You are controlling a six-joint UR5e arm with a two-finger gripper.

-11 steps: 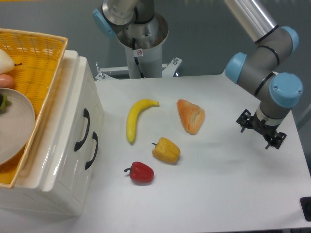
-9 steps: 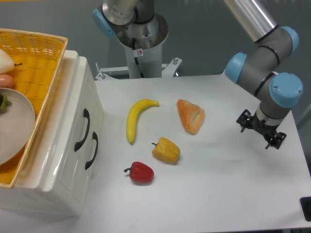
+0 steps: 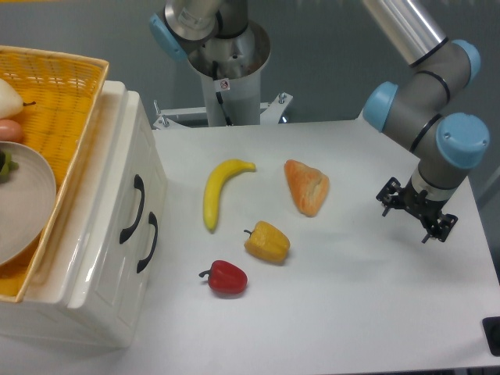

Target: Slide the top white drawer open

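We see a white table [image 3: 351,312] with food on it: a banana [image 3: 216,190], a piece of bread [image 3: 306,186], a yellow pepper [image 3: 267,241] and a red pepper [image 3: 226,277]. On the left is the top white drawer [image 3: 117,187], closed, with a black handle [image 3: 133,207]. A yellow basket [image 3: 58,94] sits on top. The gripper [image 3: 410,215] hangs over the table's right side, well apart from the drawer.

drawers: 2 white fronts – top white drawer [image 3: 117,180], lower drawer [image 3: 137,258]
black handles: 2 – top handle [image 3: 133,208], lower handle [image 3: 148,242]
banana [image 3: 216,190]: 1, abt 11 o'clock on table
peppers: 2 – yellow pepper [image 3: 267,241], red pepper [image 3: 226,277] at 7 o'clock of it
bread piece [image 3: 307,186]: 1
basket [image 3: 62,101]: 1, yellow wicker
plate [image 3: 23,207]: 1, in basket
gripper [image 3: 412,211]: 1
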